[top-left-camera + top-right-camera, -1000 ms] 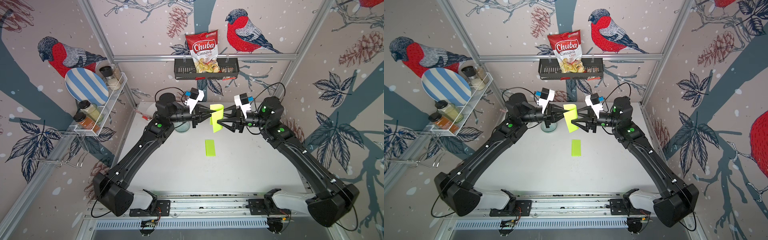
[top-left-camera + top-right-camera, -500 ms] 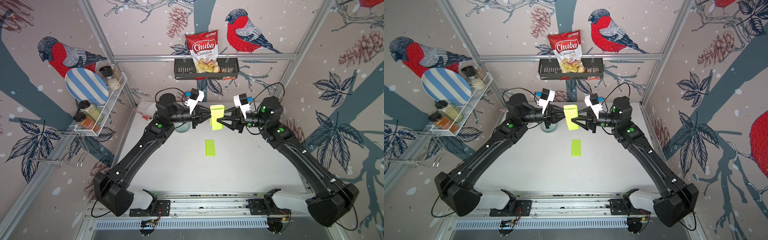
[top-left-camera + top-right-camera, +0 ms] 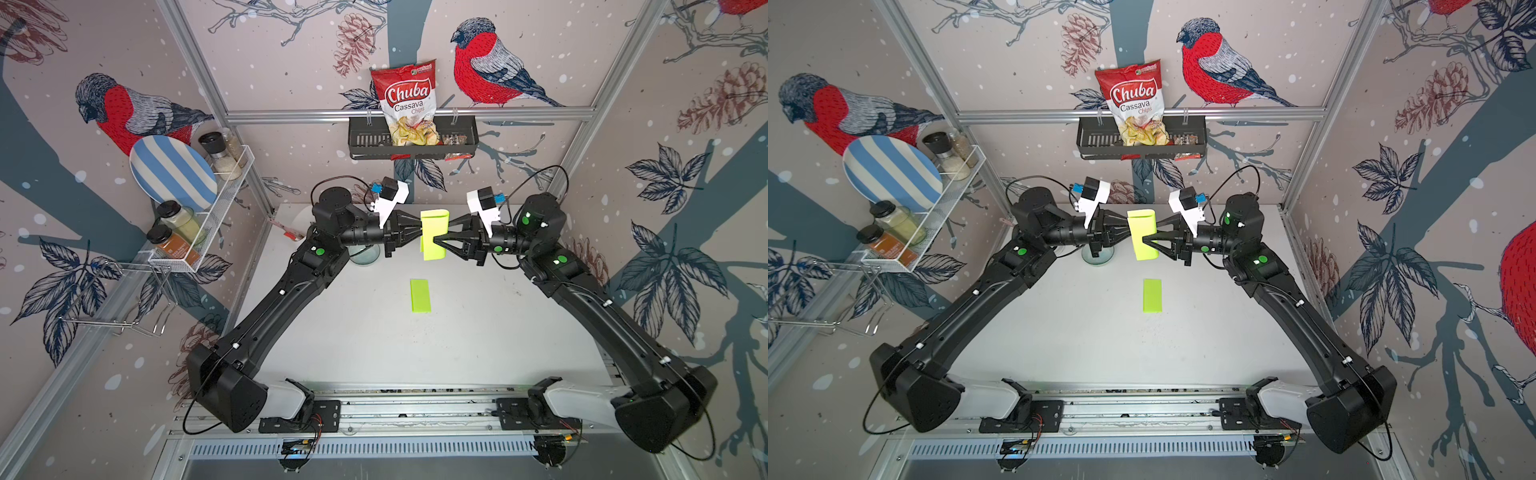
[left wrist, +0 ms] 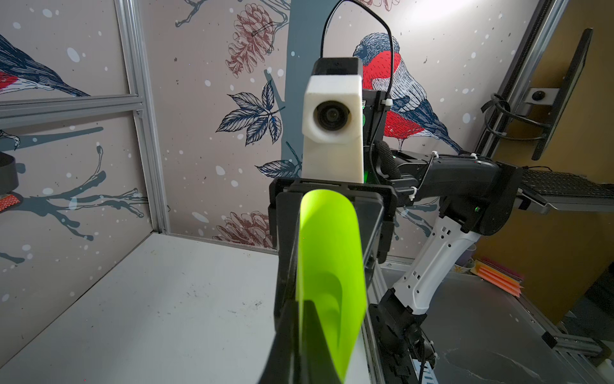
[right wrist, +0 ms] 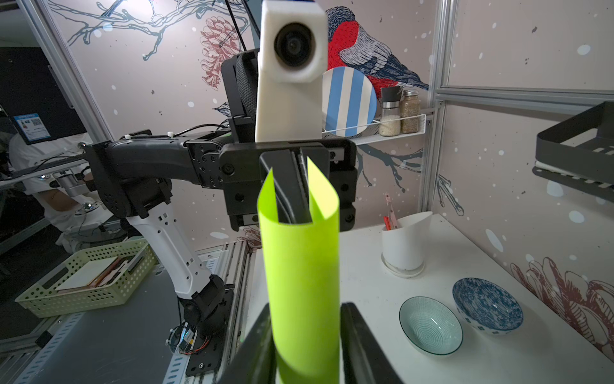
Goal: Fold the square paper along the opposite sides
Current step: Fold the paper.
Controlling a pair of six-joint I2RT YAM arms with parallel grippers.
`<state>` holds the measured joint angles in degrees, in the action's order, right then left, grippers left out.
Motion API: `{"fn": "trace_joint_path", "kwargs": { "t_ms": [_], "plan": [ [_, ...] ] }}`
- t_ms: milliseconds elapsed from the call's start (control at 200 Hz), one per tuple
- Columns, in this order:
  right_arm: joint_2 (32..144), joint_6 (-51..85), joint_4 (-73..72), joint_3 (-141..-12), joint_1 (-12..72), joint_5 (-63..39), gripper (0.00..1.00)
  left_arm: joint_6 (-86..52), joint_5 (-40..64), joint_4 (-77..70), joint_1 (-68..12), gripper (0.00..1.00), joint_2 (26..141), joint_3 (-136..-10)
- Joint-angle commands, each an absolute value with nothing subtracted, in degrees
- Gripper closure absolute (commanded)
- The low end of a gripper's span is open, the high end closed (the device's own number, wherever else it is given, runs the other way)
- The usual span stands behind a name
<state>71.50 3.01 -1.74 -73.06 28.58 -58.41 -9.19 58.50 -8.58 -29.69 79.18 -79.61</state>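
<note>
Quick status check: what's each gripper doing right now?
Left gripper: shut on the held green paper.
Right gripper: jaws straddle the paper's curved side; contact cannot be told.
</note>
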Motion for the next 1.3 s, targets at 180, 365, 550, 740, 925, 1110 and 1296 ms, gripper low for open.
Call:
{"fn": "trace_joint_path", "kwargs": {
  "t_ms": [180,365,550,740,925,1110,1296],
  "plan": [
    [71.5,3.4,-4.8,-73.4,28.6,-58.5,0.69,-9.6,59.6,-11.2,-29.5,1.0,79.3,-79.5],
    [71.6,3.5,-5.0,-73.3,28.6,-58.6,0.7,-9.6,59.6,-11.3,-29.5,1.0,79.3,-79.4],
    [71.5,3.2,-4.7,-73.3,28.8,-58.8,0.71,-9.3,59.5,-11.2,-29.5,1.0,79.1,-79.4],
    [73.0,2.4,-3.8,-73.5,29.1,-58.8,0.72,-9.3,59.4,-11.0,-29.5,1.0,79.1,-79.4],
    [73.1,1.9,-3.1,-73.6,29.4,-58.6,0.73,-9.2,59.4,-10.9,-29.5,1.0,79.0,-79.5],
    [73.1,1.9,-3.1,-73.7,29.4,-58.4,0.74,-9.1,59.4,-10.8,-29.5,1.0,79.0,-79.4],
    [72.6,2.0,-3.3,-73.7,29.4,-58.1,0.75,-9.0,59.4,-10.8,-29.5,1.0,79.1,-79.3]
  ]
}}
